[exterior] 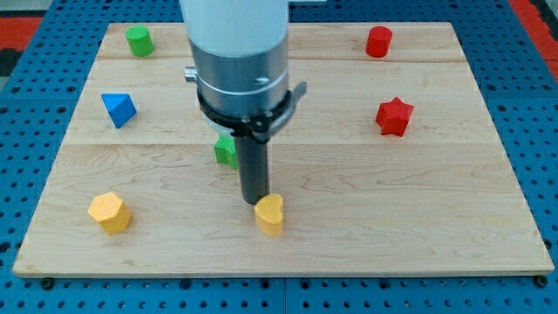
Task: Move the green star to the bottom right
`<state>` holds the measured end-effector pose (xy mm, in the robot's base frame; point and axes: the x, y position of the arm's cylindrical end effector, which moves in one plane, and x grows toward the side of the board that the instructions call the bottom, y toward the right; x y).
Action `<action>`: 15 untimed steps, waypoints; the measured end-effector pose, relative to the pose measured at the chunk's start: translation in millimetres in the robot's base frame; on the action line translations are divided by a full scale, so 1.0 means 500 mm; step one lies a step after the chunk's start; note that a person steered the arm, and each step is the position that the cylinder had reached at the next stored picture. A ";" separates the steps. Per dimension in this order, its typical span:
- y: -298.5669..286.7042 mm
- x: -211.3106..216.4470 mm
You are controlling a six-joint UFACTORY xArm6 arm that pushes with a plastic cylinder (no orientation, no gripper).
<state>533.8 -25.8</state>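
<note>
Tip [255, 201], a bare rod with no claw, is seen touching the yellow block [270, 215], with the green star [227, 151] up-left, half hidden.

Wooden tabletop [436, 235] over blue pegboard [26, 131]. Green cylinder [139, 40] at the view's top left, red cylinder [378, 41] top right, red star [394, 116] below it. Blue triangular block [118, 109] at left. Yellow hexagon [109, 212] bottom left, yellow heart [270, 215] bottom centre.
</note>
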 end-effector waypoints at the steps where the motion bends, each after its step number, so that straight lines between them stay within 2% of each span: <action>1: 0.020 0.015; 2: -0.128 -0.007; 3: -0.139 -0.091; 4: -0.043 -0.137; 5: -0.092 -0.143; 6: -0.172 -0.193; 7: -0.147 -0.242; 8: -0.062 -0.233; 10: 0.014 -0.124; 11: 0.094 -0.115; 13: 0.176 -0.174; 15: 0.213 -0.088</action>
<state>489.7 80.5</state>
